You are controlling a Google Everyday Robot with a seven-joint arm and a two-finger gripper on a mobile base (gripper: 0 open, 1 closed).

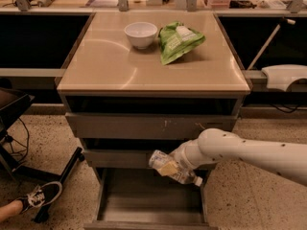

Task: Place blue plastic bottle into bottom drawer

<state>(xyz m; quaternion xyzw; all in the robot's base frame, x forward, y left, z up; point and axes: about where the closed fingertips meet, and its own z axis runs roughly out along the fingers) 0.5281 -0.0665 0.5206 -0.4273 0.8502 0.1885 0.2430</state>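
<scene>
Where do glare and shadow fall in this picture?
Camera view: warm light glares on the tabletop near the white bowl; the bottom drawer lies in shade under the gripper, which holds the blue plastic bottle above it.
</scene>
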